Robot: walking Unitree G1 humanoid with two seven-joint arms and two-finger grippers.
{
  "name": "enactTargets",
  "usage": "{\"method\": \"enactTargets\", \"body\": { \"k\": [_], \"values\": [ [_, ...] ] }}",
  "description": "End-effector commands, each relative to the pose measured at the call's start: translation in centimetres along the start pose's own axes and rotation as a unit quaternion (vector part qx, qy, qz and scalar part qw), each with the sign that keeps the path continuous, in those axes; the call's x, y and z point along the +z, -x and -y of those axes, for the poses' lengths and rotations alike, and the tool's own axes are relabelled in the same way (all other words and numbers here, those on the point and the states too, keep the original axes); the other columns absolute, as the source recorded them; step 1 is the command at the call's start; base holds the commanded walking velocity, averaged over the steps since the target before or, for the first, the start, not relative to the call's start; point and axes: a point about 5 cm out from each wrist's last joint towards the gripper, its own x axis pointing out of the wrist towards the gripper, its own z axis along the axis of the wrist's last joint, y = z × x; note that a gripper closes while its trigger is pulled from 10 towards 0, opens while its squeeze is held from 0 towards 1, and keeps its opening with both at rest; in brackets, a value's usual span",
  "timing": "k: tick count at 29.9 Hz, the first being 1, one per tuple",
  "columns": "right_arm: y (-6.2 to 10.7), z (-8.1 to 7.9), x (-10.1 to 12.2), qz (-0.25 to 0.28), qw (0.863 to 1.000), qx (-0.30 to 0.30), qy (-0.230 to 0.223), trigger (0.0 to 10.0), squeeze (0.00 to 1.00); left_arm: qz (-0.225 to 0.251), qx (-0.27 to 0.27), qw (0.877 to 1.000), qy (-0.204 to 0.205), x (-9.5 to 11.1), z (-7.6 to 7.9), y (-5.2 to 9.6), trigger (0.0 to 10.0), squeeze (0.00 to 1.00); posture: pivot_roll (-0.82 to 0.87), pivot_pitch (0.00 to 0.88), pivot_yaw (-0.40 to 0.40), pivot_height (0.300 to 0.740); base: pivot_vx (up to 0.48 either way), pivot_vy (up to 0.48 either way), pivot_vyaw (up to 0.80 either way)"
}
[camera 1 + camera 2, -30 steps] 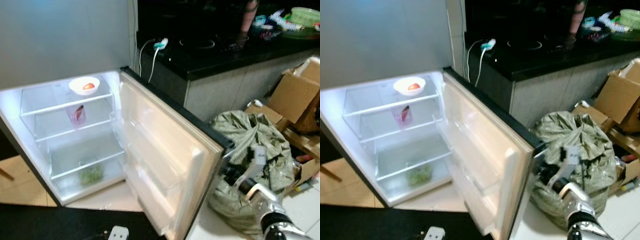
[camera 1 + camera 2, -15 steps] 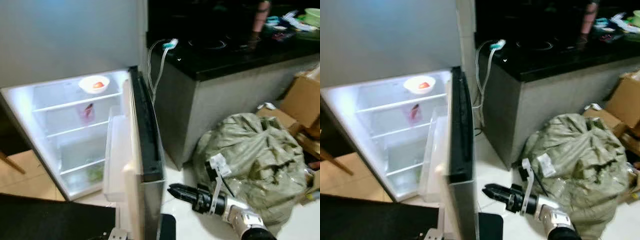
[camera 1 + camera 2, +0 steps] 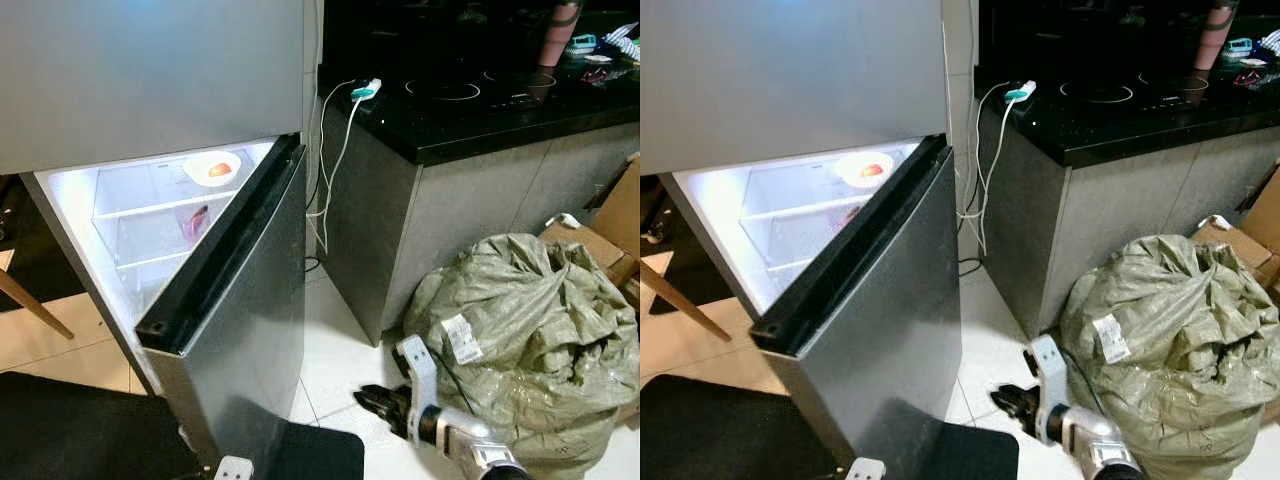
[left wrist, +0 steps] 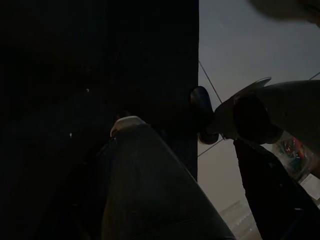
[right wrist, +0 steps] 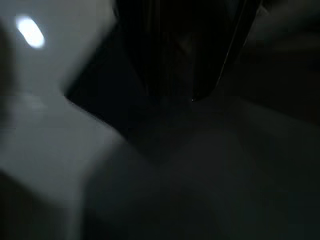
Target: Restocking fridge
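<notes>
We note the fridge door (image 3: 235, 330) has swung partway closed since the earlier frames; the lit fridge (image 3: 150, 215) still shows a bowl (image 3: 211, 168). The right gripper (image 3: 375, 402) hangs low beside the sack (image 3: 510, 330), fingers together. Sack label unreadable.

A floor of pale glossy tiles (image 3: 335, 340) is seen at the centre. A black counter (image 3: 470, 110) on a grey base runs from 12 to 2 o'clock, and white cables (image 3: 330, 150) are hung at its corner. A bulging olive sack (image 3: 520, 330) is set at 4 o'clock, cardboard boxes (image 3: 610, 235) at 3, and a dark mat (image 3: 80, 430) at 7.
</notes>
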Motion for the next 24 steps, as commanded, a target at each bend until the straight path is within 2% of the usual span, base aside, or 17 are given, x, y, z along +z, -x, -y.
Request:
{"method": "enactTargets", "body": {
  "k": [1, 3, 4, 5, 7, 8, 9, 12, 13, 14, 20, 24],
  "values": [
    [0.6, 0.4, -2.1, -0.045, 0.998, -0.037, 0.011, 10.0, 0.0, -0.014, 0.008, 1.0, -0.002, -0.7, -0.5, 0.2, 10.0, 0.0, -0.06, 0.0, -0.013, 0.74, 0.0, 0.0, 0.8],
    [1.3, 0.8, -3.7, -0.081, 0.994, -0.07, 0.024, 10.0, 0.0, -0.014, 0.008, 1.0, -0.003, -0.7, -0.4, 0.2, 10.0, 0.0, -0.06, 0.0, -0.016, 0.74, 0.0, 0.0, 0.78],
    [1.3, 0.8, -3.7, -0.081, 0.994, -0.07, 0.024, 10.0, 0.0, -0.014, 0.008, 1.0, -0.003, -0.7, -0.4, 0.2, 10.0, 0.0, -0.06, 0.0, -0.016, 0.74, 0.0, 0.0, 0.76],
    [2.1, 1.2, -5.5, -0.11, 0.988, -0.102, 0.019, 10.0, 0.0, -0.013, 0.009, 1.0, -0.004, -0.6, -0.4, 0.2, 10.0, 0.0, -0.06, 0.0, -0.018, 0.74, 0.0, 0.0, 0.76],
    [2.1, 1.2, -5.5, -0.11, 0.988, -0.102, 0.019, 10.0, 0.0, -0.013, 0.009, 1.0, -0.004, -0.6, -0.4, 0.2, 10.0, 0.0, -0.06, 0.0, -0.018, 0.74, 0.0, 0.0, 0.76],
    [3.2, 1.6, -7.4, -0.141, 0.981, -0.132, 0.006, 10.0, 0.0, -0.012, 0.01, 1.0, -0.004, -0.5, -0.5, 0.2, 10.0, 0.0, -0.06, 0.0, -0.018, 0.74, 0.0, 0.0, 0.76],
    [3.2, 1.6, -7.4, -0.141, 0.981, -0.132, 0.006, 10.0, 0.0, -0.012, 0.01, 1.0, -0.004, -0.5, -0.5, 0.2, 10.0, 0.0, -0.06, 0.0, -0.018, 0.74, 0.0, 0.0, 0.76],
    [4.8, 1.6, -10.2, -0.187, 0.969, -0.16, -0.004, 10.0, 0.0, -0.013, 0.01, 1.0, -0.008, -0.5, -0.5, 0.2, 10.0, 0.0, -0.07, 0.0, -0.011, 0.74, 0.0, 0.0, 0.76],
    [4.8, 1.6, -10.2, -0.187, 0.969, -0.16, -0.004, 10.0, 0.0, -0.013, 0.01, 1.0, -0.008, -0.5, -0.5, 0.2, 10.0, 0.0, -0.07, 0.0, -0.011, 0.74, 0.0, 0.0, 0.76],
    [5.5, 1.4, -11.6, -0.212, 0.963, -0.169, -0.001, 10.0, 0.0, -0.014, 0.01, 1.0, -0.009, -0.5, -0.6, 0.2, 10.0, 0.0, -0.07, 0.0, -0.011, 0.74, 0.0, 0.0, 0.76],
    [6.9, 0.7, -14.0, -0.258, 0.949, -0.184, 0.004, 10.0, 0.0, -0.013, 0.01, 1.0, -0.01, -0.3, -0.4, 0.1, 10.0, 0.0, -0.08, 0.0, -0.01, 0.74, 0.0, 0.0, 0.76],
    [7.1, 0.4, -14.6, -0.267, 0.946, -0.186, 0.004, 10.0, 0.0, -0.012, 0.01, 1.0, -0.009, -0.2, -0.3, 0.1, 10.0, 0.0, -0.08, 0.0, -0.009, 0.74, 0.0, 0.0, 0.75]
  ]
}}
